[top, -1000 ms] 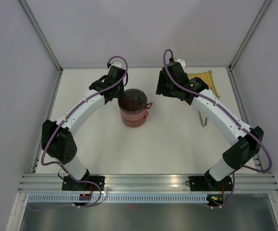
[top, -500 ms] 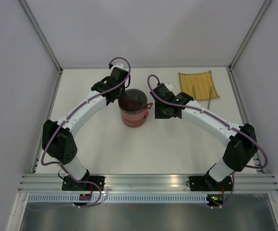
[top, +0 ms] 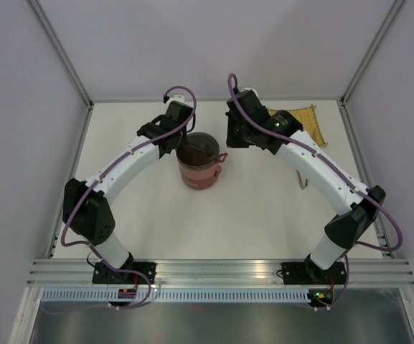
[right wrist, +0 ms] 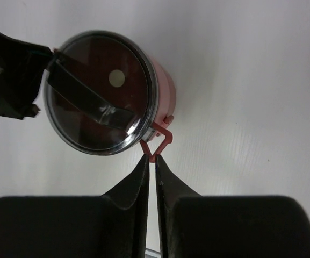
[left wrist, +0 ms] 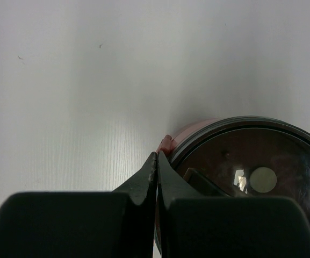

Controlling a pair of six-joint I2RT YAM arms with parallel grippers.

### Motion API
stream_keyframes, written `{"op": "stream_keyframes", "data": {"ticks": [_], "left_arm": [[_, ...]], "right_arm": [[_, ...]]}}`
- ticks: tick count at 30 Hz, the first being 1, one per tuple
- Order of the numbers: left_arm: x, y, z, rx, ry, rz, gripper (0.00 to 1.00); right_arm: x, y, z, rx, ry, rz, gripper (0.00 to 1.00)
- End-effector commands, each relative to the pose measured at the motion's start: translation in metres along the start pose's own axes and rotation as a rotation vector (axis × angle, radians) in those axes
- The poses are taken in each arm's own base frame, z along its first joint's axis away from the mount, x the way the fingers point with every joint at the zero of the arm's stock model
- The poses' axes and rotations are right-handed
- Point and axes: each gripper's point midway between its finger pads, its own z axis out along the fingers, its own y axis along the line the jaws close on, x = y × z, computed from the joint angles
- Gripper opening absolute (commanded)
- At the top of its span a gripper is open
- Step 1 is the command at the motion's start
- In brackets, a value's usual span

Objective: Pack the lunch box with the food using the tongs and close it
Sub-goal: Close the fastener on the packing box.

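The lunch box (top: 199, 166), a dark-red stack with its lid on, stands mid-table. The pale centre knob (right wrist: 116, 78) shows on the lid under a dark carrying band. My left gripper (left wrist: 157, 156) is shut, its tips against a red tab (left wrist: 165, 144) on the box's left rim. My right gripper (right wrist: 150, 159) is closed to a narrow slit, empty in the air above the red latch loop (right wrist: 158, 141) on the box's right side. The tongs (top: 303, 180) lie on the table, mostly hidden under the right arm. No food shows.
A yellow woven mat (top: 306, 117) lies at the back right, partly under the right arm. Grey walls with metal rails close in the table on three sides. Both forearms arch in over the box from either side.
The right wrist dipped beside the box's right side, then swung back up. Its jaws have closed, empty, above the latch loop. The left arm and the box have hardly moved.
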Motion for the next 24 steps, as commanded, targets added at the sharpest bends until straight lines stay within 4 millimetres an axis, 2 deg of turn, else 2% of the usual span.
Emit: {"op": "stream_keyframes", "data": {"ticks": [1,2,4,5,7,8,11,14,17,18,20,21,23,24], "left_arm": [[0.036,0.001,-0.007,0.024,0.12,0.092,0.03],[0.036,0.002,-0.008,0.023,0.12,0.094,0.03],[0.034,0.002,-0.008,0.021,0.115,0.093,0.03],[0.034,0.003,-0.009,0.021,0.115,0.093,0.03],[0.032,0.001,-0.01,0.026,0.111,0.088,0.03],[0.032,0.0,-0.01,0.031,0.111,0.084,0.03],[0.028,0.0,-0.016,0.045,0.101,0.076,0.03],[0.015,0.004,-0.029,0.055,0.061,0.068,0.03],[-0.012,0.013,-0.061,0.074,-0.014,0.047,0.04],[-0.029,0.016,-0.078,0.093,-0.064,0.026,0.04],[-0.044,0.011,-0.098,0.16,-0.103,0.021,0.04],[-0.056,0.008,-0.113,0.205,-0.137,0.006,0.04],[-0.058,-0.01,-0.126,0.318,-0.131,0.012,0.04],[-0.058,-0.018,-0.128,0.357,-0.129,0.015,0.04]], "right_arm": [[0.062,-0.004,0.043,0.041,0.208,-0.062,0.13],[0.075,-0.008,0.048,0.068,0.23,-0.071,0.13],[0.087,-0.012,0.05,0.078,0.247,-0.072,0.13],[0.104,-0.022,0.054,0.107,0.281,-0.072,0.13],[0.114,-0.025,0.056,0.097,0.288,-0.056,0.13],[0.133,-0.035,0.06,0.117,0.326,-0.055,0.13],[0.146,-0.043,0.065,0.136,0.322,-0.036,0.13],[0.136,-0.04,0.071,0.124,0.257,-0.009,0.13],[0.118,-0.035,0.07,0.119,0.199,0.011,0.13],[0.115,-0.036,0.07,0.124,0.192,0.016,0.13],[0.112,-0.045,0.07,0.142,0.189,0.036,0.12],[0.109,-0.05,0.069,0.145,0.185,0.052,0.07],[0.105,-0.066,0.072,0.158,0.191,0.102,0.0],[0.097,-0.07,0.069,0.153,0.17,0.122,0.01]]}}
